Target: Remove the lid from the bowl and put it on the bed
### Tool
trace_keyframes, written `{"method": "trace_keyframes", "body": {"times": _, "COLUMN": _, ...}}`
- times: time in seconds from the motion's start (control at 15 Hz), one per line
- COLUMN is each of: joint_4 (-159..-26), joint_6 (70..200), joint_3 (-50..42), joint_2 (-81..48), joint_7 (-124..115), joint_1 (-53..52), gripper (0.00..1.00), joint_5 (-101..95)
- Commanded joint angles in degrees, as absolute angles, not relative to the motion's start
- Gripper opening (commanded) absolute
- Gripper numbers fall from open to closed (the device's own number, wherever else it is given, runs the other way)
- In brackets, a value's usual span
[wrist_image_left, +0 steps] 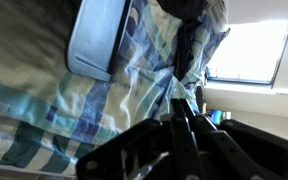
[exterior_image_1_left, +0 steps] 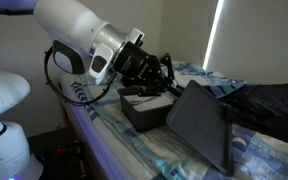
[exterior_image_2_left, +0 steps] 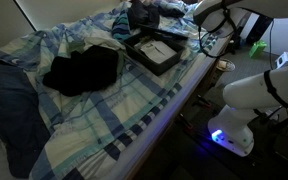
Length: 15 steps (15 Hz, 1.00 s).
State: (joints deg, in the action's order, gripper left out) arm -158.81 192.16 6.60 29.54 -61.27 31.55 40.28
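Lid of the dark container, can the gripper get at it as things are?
Probably yes. The gripper hangs right at the container on the bed, and nothing shows between it and the lid.

You have one bed (exterior_image_2_left: 134, 120) to work over, under one checked blue-and-white sheet (exterior_image_2_left: 94, 125). On it stands one dark square bowl (exterior_image_1_left: 142, 110), and it is open, with something pale inside (exterior_image_2_left: 156, 50). Beside the bowl, count one dark flat panel (exterior_image_1_left: 199, 125), tilted on edge. There are three heaps of cloth: two black (exterior_image_2_left: 82, 70) and one dark blue (exterior_image_2_left: 9, 100). You are driving one white arm (exterior_image_1_left: 79, 35) with one gripper (exterior_image_1_left: 167, 80); it has two fingers. One bright window (wrist_image_left: 249, 52) shows in the wrist view, and one small green object (exterior_image_2_left: 255, 45) sits off the bed in an exterior view.
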Motion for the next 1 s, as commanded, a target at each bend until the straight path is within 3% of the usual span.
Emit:
{"method": "trace_keyframes", "body": {"times": 0.0, "joint_4": -159.0, "joint_6": 191.1, "joint_3": 7.4, "joint_2": 29.6, "joint_7": -61.1, "joint_1": 31.2, "gripper": 0.00, "joint_5": 40.3}}
{"method": "trace_keyframes", "body": {"times": 0.4, "joint_4": -159.0, "joint_6": 189.9, "joint_3": 8.0, "joint_2": 29.4, "joint_7": -61.2, "joint_1": 30.9, "gripper": 0.05, "joint_5": 40.7}}
{"method": "trace_keyframes", "body": {"times": 0.47, "joint_4": -159.0, "joint_6": 189.2, "joint_3": 8.4, "joint_2": 29.4, "joint_7": -60.9, "joint_1": 31.0, "gripper": 0.28, "joint_5": 40.8}}
{"method": "trace_keyframes", "body": {"times": 0.67, "joint_4": -159.0, "joint_6": 185.9, "joint_3": 9.3, "joint_2": 29.3, "joint_7": -60.2, "joint_1": 30.2, "gripper": 0.36, "joint_5": 41.1}}
{"method": "trace_keyframes", "body": {"times": 0.93, "joint_4": -159.0, "joint_6": 181.0, "joint_3": 9.9, "joint_2": 29.4, "joint_7": -58.8, "joint_1": 28.6, "gripper": 0.66, "joint_5": 41.3}}
